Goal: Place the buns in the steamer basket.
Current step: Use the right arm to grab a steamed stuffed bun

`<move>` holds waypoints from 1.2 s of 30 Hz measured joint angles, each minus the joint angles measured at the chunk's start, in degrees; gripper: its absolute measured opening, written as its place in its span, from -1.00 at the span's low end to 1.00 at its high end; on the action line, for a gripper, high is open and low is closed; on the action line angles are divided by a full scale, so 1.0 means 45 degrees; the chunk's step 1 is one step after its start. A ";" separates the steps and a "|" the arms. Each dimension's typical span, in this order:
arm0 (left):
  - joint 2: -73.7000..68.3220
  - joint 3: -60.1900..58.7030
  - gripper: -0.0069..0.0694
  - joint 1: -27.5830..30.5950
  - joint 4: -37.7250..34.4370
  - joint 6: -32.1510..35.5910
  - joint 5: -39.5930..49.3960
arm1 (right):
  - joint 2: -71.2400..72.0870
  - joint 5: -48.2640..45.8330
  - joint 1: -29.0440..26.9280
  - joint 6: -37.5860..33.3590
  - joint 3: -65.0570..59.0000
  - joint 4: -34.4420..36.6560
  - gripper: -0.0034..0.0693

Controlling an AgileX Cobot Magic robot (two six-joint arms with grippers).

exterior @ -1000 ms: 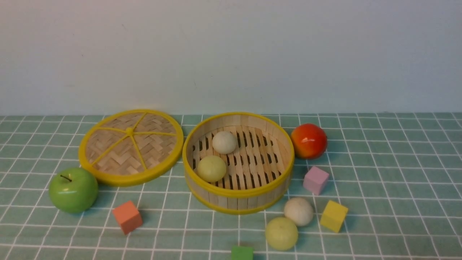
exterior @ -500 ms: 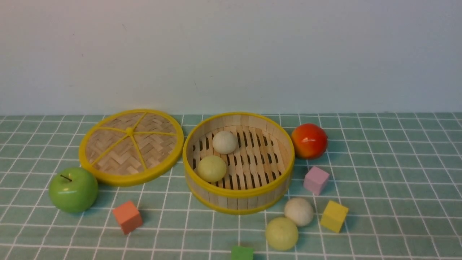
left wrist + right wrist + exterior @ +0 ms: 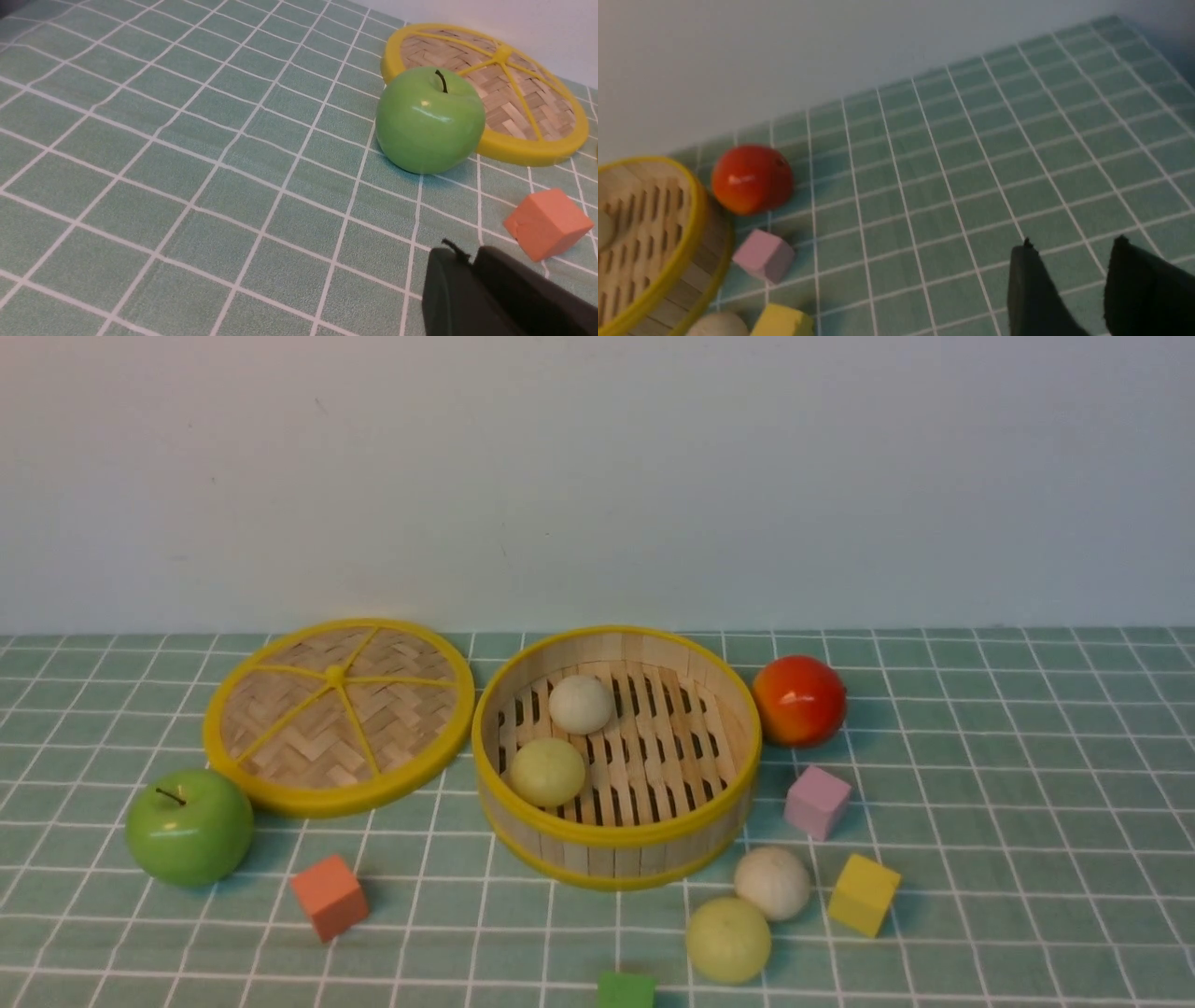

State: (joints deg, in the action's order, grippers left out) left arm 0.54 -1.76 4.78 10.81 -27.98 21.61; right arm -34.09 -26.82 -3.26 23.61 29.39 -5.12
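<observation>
left gripper: I see its two dark fingers close together. No cloth shows between them and they hold nothing.
right gripper: its fingers stand apart. I see green cloth in the gap and nothing else.
steamer basket: it sits well away from my right fingers. My left wrist camera does not show it.
buns inside: a white bun and a yellow-green bun lie on the basket's slats, just beside each other.
buns outside: a second white bun and a second yellow-green bun lie on the tablecloth by the basket's near wall. They look like they touch. The white one is well away from my right fingers.
green apple: out past my left fingers, not touching them.
lid: flat on the cloth, farther from my left fingers than the apple, just beside it.
orange block: the thing nearest my left fingers, but apart from them.
red fruit: by the basket, well away from my right fingers.
pink block: between the red fruit and the yellow block, also well away from my right fingers.
green block: only its top shows, in the front view alone, so I cannot place it by my fingers.
</observation>
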 joint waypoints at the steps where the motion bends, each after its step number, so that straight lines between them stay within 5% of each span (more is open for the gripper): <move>1: 0.0000 0.0000 -0.64 0.0000 0.0000 0.0000 0.0000 | -0.0376 0.0140 0.0000 0.0005 0.0016 0.0019 -0.25; 10: 0.0000 0.0000 -0.62 0.0000 0.0000 0.0000 0.0000 | -0.3645 0.0653 0.0033 -0.0133 0.0030 0.3092 -0.25; 19: 0.0000 0.0000 -0.62 0.0005 0.0000 0.0000 0.0000 | -0.7916 -0.1729 0.2390 -0.7106 0.2840 0.6487 -0.25; 26: 0.0000 0.0000 -0.62 0.0005 0.0000 0.0000 0.0000 | -1.0611 -0.2886 0.3833 -0.7718 0.5705 0.6289 -0.25; 36: 0.0000 0.0000 -0.58 0.0005 0.0000 0.0000 0.0000 | -1.4165 -0.4302 0.5993 -0.5780 0.9836 0.3241 -0.25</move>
State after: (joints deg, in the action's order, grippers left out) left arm 0.54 -1.76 4.80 10.81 -27.98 21.61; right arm -97.83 -46.18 23.71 -2.40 73.65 9.47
